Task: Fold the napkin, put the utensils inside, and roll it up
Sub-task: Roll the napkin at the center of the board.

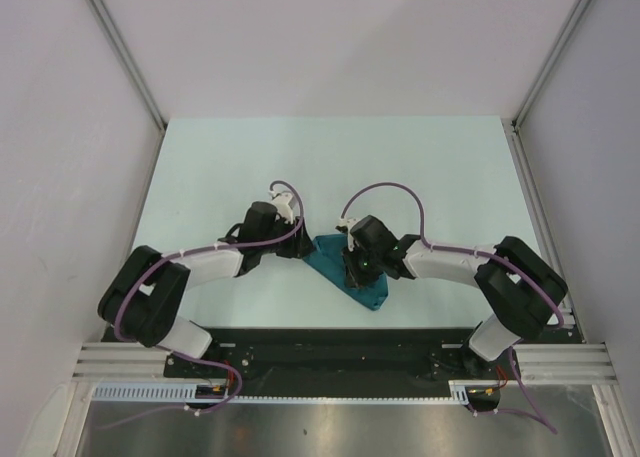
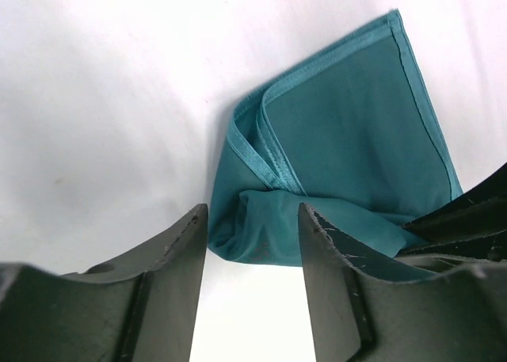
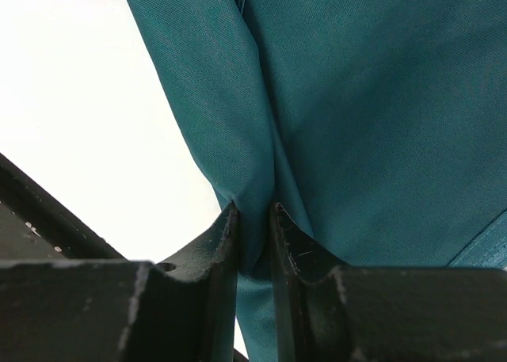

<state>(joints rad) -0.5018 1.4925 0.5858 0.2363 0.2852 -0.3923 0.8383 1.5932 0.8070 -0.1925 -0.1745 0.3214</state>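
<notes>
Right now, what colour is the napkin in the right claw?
The napkin is plain dark teal; clearest in left wrist view.

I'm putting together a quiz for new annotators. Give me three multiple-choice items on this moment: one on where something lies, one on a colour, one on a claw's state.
1. Where is the napkin?
A. In the middle of the table's near half.
B. In the far left corner.
C. Hanging off the table's right edge.

2. What colour is the napkin?
A. Red.
B. White.
C. Dark teal.

3. How is the right claw?
A. Open over bare table.
B. Shut on a fold of the napkin.
C. Out of view.

Answers:
1 A: the top view shows it central, toward the near edge.
2 C: every view shows blue-green cloth.
3 B: its wrist view shows the fingers pinching a ridge of fabric.
</notes>
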